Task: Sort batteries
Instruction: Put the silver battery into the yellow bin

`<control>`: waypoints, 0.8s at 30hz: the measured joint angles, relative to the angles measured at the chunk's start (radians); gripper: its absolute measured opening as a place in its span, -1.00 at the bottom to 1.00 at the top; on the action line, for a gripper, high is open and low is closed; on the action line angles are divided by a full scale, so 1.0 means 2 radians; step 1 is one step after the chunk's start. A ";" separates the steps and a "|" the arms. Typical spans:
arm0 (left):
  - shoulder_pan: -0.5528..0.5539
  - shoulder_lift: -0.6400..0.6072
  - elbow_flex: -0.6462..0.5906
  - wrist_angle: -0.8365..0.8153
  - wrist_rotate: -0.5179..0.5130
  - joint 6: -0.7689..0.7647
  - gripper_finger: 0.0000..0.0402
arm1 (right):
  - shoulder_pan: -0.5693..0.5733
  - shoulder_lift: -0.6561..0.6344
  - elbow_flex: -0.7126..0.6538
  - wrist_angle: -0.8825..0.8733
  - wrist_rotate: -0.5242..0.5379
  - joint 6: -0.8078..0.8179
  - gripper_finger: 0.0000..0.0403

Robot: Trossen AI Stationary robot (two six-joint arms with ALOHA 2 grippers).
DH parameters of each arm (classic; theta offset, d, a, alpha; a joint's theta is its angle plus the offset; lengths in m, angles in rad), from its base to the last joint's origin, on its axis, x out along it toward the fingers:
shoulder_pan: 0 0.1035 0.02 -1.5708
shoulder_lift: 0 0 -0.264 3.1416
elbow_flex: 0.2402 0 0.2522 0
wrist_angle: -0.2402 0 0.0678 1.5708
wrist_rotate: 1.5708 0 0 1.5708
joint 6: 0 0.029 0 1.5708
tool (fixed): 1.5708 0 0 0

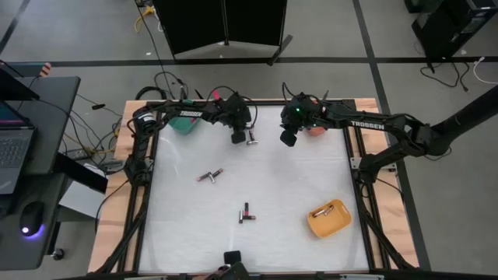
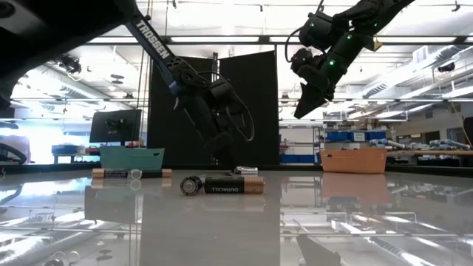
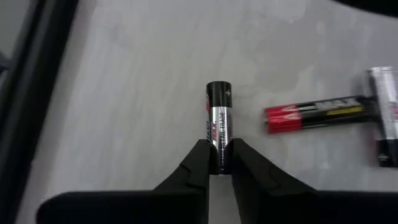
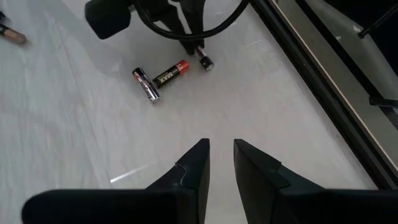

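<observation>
My left gripper is near the table's far edge, low over the white surface, and shut on a silver-and-black battery. Two more batteries, a red-and-black one and a silvery one, lie flat just beside it. Other batteries lie mid-table and nearer the front. My right gripper hangs open and raised to the right of the left one, touching nothing. My left gripper pinches the silver-and-black battery by its silvery end between the two fingertips. The battery lies along the fingers and its black end sticks out ahead of them. The fingers slant down from above. Whether it is off the table I cannot tell.
A teal bin sits at the far left edge and a salmon bin at the far edge under the right arm. A yellow bin holding batteries sits near the right front. Black rails frame the table.
</observation>
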 joint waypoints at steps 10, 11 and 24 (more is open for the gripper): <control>0.001 -0.005 -0.001 0.013 -0.061 -0.008 -0.77 | 0.000 0.000 0.000 0.000 0.000 0.000 -0.69; 0.001 -0.008 -0.001 0.014 -0.066 -0.008 -0.77 | 0.000 0.000 0.000 0.000 0.000 0.000 -0.69; 0.003 -0.097 -0.020 0.057 -0.041 -0.035 -0.77 | 0.027 -0.076 0.000 -0.048 0.022 0.001 -0.71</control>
